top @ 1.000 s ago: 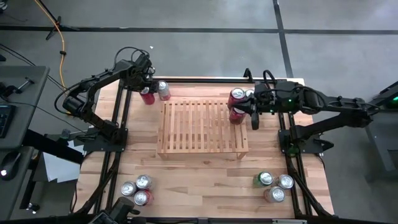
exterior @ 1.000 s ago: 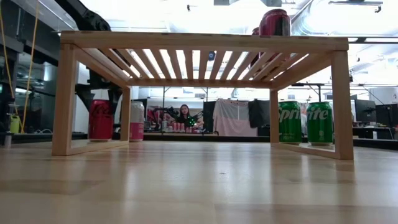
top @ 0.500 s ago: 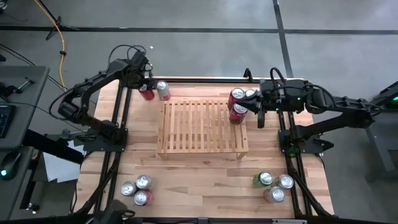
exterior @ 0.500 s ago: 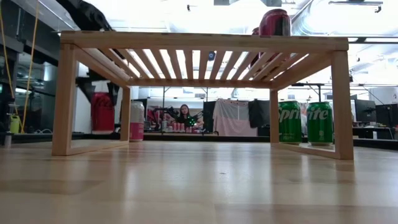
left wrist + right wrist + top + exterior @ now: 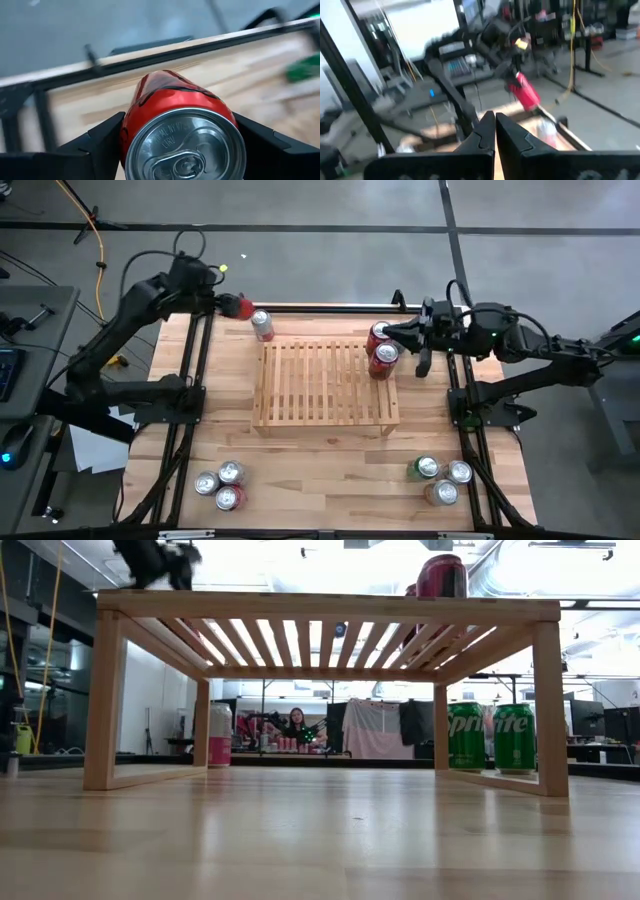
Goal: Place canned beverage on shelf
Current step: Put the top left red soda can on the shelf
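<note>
Table's far-left edge: left hand (image 5: 228,304) grips red can (image 5: 180,125); right hand (image 5: 495,131) closed, empty.

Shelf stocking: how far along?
Done: two red cans stand on the shelf. In hand: the left hand holds a red can lifted off the table. Left: that can, the pink can and the front clusters. Right hand waits, shut.

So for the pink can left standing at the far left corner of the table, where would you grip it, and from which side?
The pink can stands upright just off the shelf's far left corner. I'd close on its round side wall at mid-height, coming from the left, where the table is bare and the shelf is out of the way. That is probably easiest for the left gripper, once it puts down the red can it holds now.
</note>
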### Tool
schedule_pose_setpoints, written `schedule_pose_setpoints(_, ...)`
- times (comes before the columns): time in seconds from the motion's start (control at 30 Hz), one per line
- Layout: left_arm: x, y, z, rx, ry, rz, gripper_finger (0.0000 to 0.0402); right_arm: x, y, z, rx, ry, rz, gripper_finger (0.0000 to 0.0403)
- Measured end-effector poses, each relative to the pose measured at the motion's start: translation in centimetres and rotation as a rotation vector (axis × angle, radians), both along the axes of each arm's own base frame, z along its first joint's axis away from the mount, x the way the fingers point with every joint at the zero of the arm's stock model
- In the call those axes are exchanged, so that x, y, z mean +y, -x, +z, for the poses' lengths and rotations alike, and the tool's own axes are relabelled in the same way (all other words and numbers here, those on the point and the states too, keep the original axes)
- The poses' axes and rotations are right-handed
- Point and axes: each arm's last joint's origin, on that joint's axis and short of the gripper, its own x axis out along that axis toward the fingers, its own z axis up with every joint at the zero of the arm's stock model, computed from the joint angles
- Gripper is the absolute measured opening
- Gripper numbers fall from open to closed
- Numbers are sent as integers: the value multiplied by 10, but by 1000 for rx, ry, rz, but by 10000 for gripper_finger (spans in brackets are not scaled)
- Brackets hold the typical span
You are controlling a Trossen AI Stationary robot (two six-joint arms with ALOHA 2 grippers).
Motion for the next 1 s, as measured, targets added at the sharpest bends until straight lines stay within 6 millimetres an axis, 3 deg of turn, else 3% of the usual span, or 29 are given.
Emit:
schedule_pose_setpoints(0.17,-44,-5,34,-219,-44,-217,288,3,-8,14,-177,-29,100,0)
schedule_pose_setpoints(0.37,-77,-29,73,-388,-131,-464,288,5,-26,26,-289,-35,185,24)
schedule_pose_setpoints(0.53,-93,-69,92,-366,-183,-671,288,5,-40,45,-172,-51,182,127)
schedule_pose_setpoints(0.77,-108,-126,96,-219,-291,-926,288,4,-78,53,212,48,163,318)
schedule_pose_setpoints(0.87,-113,-143,94,-174,-330,-995,288,4,-93,54,331,136,183,362)
schedule_pose_setpoints(1.0,-120,-153,93,-138,-391,-1076,288,3,-111,48,477,176,214,381)
